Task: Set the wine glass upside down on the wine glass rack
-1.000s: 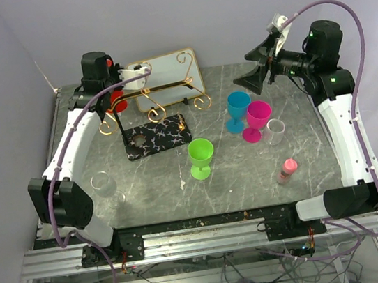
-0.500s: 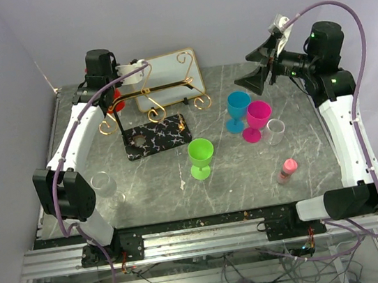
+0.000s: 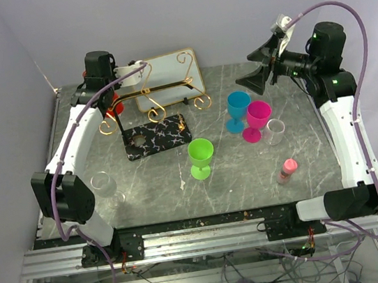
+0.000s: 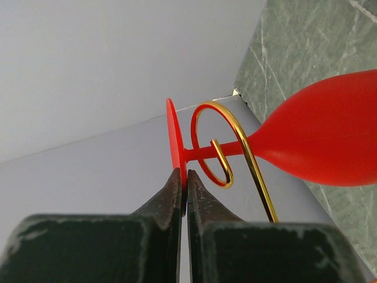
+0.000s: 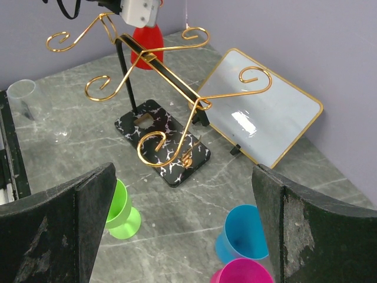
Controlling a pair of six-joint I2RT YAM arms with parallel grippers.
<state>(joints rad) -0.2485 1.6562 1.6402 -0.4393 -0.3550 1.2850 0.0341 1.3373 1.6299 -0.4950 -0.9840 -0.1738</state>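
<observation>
The wine glass point(image 4: 318, 130), pinched by the left gripper point(image 4: 184, 177), is hooked on the rack point(image 4: 235, 135). Release is judged due next; the right gripper point(image 5: 185, 230) is spread.

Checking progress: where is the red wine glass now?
Top view, far left: red wine glass, stem through a scroll of the rack, foot pinched by left pincer.

place: robot lab cell | evidence: plain enclosure walls point(image 3: 177, 9), aluminium rail point(image 3: 203, 241), trailing cable point(image 3: 362, 32)
</observation>
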